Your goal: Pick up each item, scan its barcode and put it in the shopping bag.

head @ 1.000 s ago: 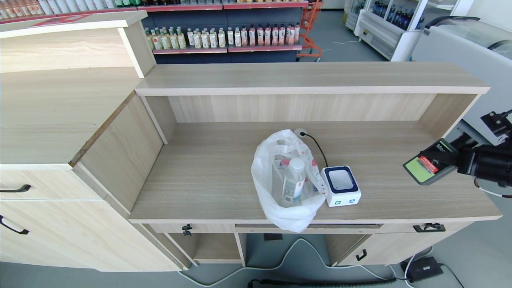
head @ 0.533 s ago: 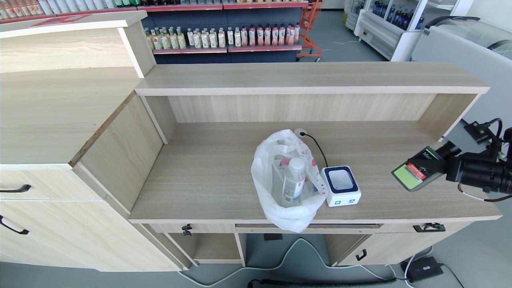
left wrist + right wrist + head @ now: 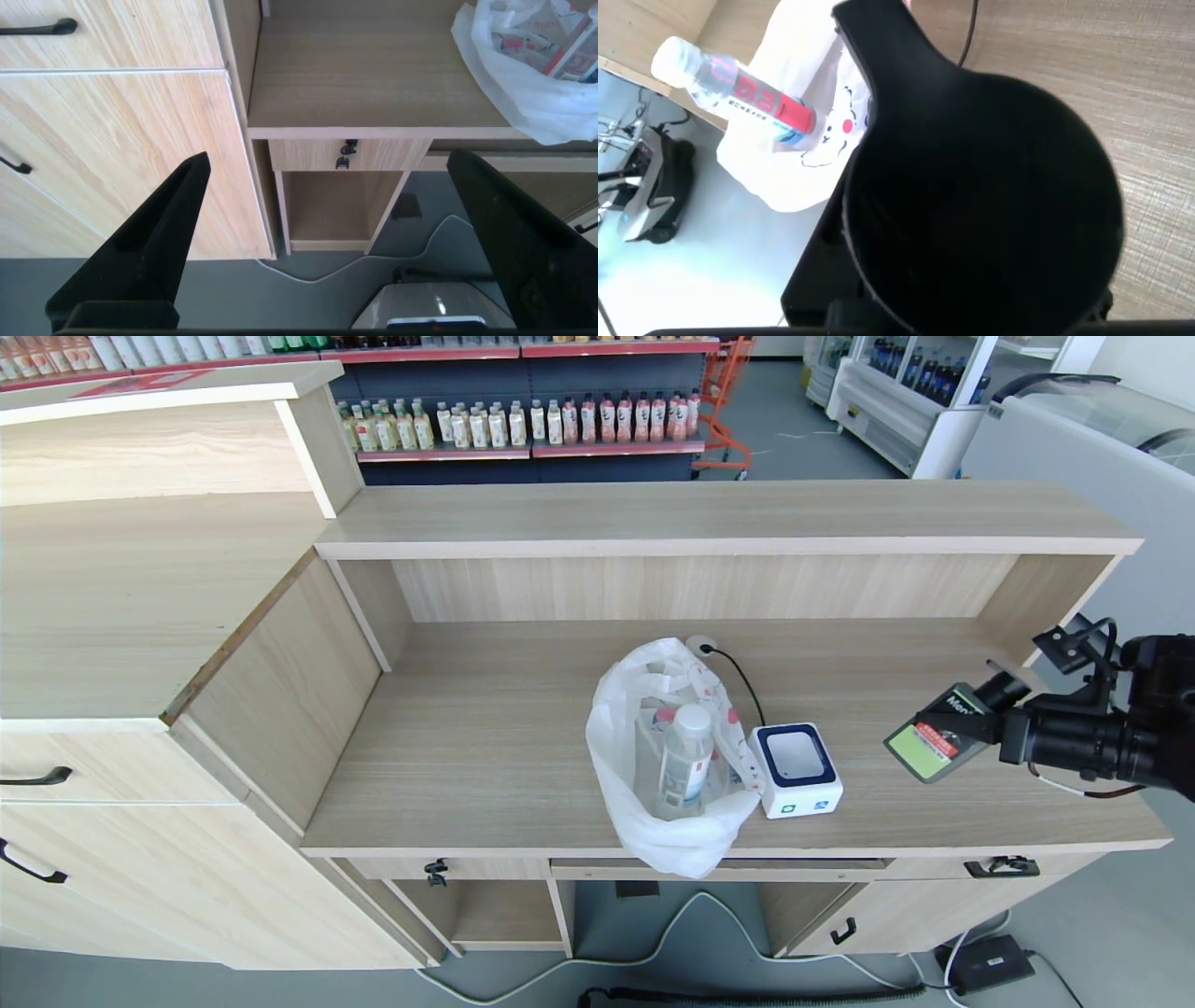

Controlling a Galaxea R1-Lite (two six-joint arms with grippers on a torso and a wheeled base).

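Now the right end effector point(image 3: 976, 726), clamped on the green box point(image 3: 926, 747), has come nearer to the scanner point(image 3: 794, 767); scanning seems next.

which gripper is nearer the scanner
Right. The right gripper holds a green box right of the scanner; the left gripper is out front of the counter near its left end.

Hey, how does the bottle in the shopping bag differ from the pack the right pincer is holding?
The bottle is clear and rounded with a white cap; the pack is flat, with a green face. The bottle stands in the shopping bag on the counter; the pack hangs tilted in the right pincer, above the counter's right end. Both carry red on their labels.
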